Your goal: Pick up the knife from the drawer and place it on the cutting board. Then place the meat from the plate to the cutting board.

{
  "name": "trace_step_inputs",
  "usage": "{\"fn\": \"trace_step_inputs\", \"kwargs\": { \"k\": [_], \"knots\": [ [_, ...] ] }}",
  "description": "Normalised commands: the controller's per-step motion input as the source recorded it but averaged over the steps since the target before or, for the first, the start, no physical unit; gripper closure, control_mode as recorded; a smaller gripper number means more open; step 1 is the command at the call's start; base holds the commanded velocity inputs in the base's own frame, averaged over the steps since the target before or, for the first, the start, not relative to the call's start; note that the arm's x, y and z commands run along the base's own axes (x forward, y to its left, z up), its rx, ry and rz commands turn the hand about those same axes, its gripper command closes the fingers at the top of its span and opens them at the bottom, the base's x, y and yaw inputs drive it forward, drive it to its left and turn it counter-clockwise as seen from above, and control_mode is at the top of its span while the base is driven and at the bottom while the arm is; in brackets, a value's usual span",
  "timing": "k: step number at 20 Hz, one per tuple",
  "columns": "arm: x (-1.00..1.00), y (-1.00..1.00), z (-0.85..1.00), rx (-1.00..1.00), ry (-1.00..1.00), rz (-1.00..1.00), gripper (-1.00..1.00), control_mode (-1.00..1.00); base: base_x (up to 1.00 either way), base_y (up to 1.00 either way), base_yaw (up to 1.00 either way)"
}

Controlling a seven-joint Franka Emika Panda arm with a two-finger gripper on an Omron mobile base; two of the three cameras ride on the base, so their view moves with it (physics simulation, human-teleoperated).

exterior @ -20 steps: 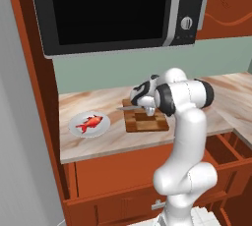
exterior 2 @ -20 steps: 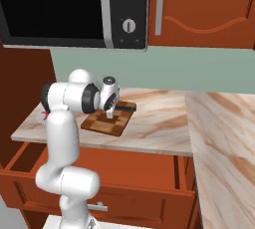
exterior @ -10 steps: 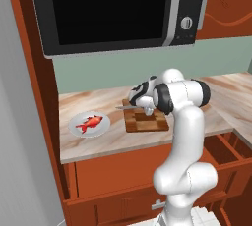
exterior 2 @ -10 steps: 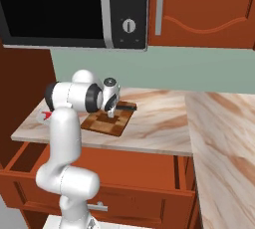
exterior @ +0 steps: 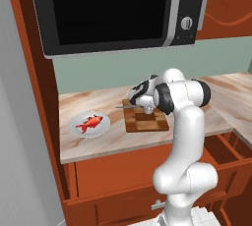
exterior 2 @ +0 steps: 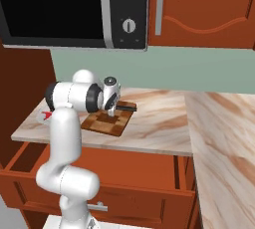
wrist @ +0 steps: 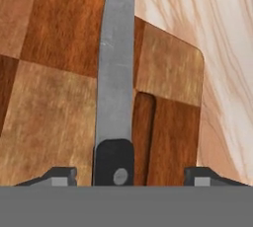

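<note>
A marble worktop [exterior: 98, 144] under a microwave [exterior: 113, 9]: the meat [exterior: 90, 122] waits on its plate [exterior: 74, 127], well aside from the pincer [exterior: 139, 103]. From the right, the cutting board [exterior 2: 99, 125] sits below it. Close up, the knife [wrist: 114, 83] lies flat on the board between spread, empty fingertips [wrist: 59, 175], apparently just let go.

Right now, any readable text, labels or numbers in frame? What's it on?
None readable.
Microwave control panel: a few rows of tiny marks above the dial, too small and blurred to read.
Knife, board, plate, cabinet door: no markings.
</note>
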Motion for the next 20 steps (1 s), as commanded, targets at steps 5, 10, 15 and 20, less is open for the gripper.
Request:
{"fn": "trace_step_inputs", "kwargs": {
  "k": [5, 10, 15, 20],
  "knots": [
    [-0.03, 0.0, 0.42, 0.0, -0.08, 0.0, -1.0, -1.0, 0.0, 0.0, 0.0],
    [-0.47, 0.07, 0.52, 0.0, -0.09, 0.0, -1.0, -1.0, 0.0, 0.0, 0.0],
    [-0.66, 0.11, 0.57, 0.0, -0.04, 0.0, -1.0, -1.0, 0.0, 0.0, 0.0],
    [-0.82, 0.19, 0.82, 0.0, 0.0, 0.0, -1.0, -1.0, 0.0, 0.0, 0.0]
  ]
}}
